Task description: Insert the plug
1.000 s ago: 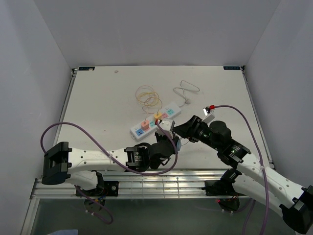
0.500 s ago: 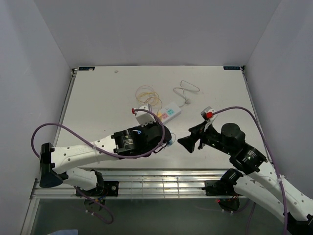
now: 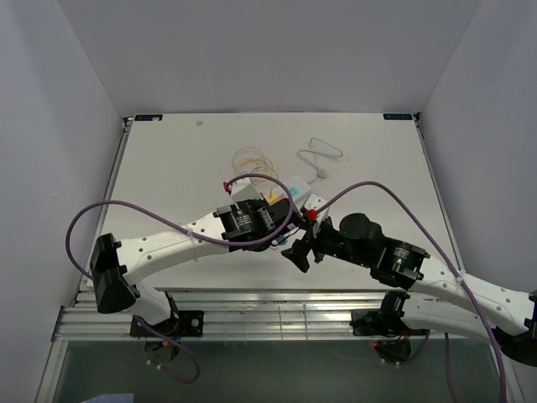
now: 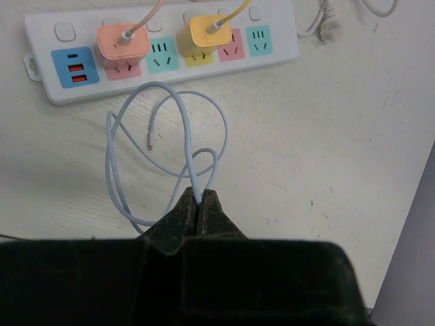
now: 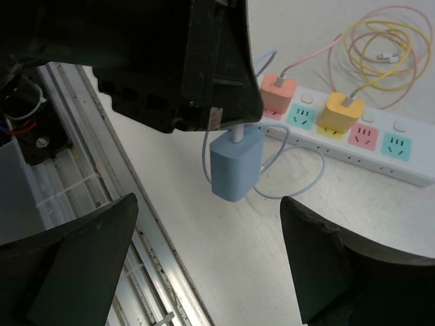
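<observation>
power strip (image 4: 163, 76): glossy white plastic | blue plug (image 5: 236, 165): smooth matt plastic | table (image 4: 326, 142): matt

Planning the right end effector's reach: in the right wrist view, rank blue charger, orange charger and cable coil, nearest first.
1. Blue charger, centre, just ahead.
2. Orange charger, in the strip beyond.
3. Cable coil, top right.

Likely a lab: plain white walls (image 3: 277, 50) enclose a table (image 3: 168, 168).

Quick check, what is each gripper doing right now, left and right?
Left gripper: closed, pinching the light blue cable, with the blue charger hanging from it.
Right gripper: open, holding nothing.
</observation>
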Controlling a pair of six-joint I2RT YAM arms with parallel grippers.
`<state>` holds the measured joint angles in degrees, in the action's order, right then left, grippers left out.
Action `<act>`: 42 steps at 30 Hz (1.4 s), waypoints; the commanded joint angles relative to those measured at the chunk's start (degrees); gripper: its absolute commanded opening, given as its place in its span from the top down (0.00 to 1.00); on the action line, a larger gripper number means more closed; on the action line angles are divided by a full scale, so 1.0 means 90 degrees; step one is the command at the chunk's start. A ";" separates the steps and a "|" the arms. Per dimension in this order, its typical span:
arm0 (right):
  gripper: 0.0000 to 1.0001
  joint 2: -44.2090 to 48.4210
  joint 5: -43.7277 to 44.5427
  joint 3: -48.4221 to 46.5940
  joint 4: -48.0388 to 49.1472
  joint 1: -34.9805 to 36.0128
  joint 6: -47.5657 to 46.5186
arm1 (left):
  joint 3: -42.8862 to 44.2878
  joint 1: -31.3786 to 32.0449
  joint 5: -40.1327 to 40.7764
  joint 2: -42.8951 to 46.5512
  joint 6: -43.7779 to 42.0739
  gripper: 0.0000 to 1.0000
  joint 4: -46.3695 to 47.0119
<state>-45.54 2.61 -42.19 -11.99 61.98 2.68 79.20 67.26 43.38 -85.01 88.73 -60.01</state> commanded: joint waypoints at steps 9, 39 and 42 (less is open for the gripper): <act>0.10 -0.0838 0.2903 0.0616 0.2337 0.1229 -0.0610 | 0.0409 0.0016 -0.0308 0.0090 0.0814 1.00 -0.0295; 0.01 -0.0320 0.1574 0.1407 0.3694 0.1258 -0.1245 | -0.0382 0.0016 -0.0718 0.1057 0.0991 1.00 0.0095; 0.07 -0.0506 0.1731 0.1514 0.4124 0.1249 -0.1206 | -0.0411 0.0016 -0.0766 0.1057 0.0991 1.00 0.0125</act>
<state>-49.50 15.88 -26.94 17.17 72.88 -7.22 75.57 67.33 36.95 -76.93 97.76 -60.31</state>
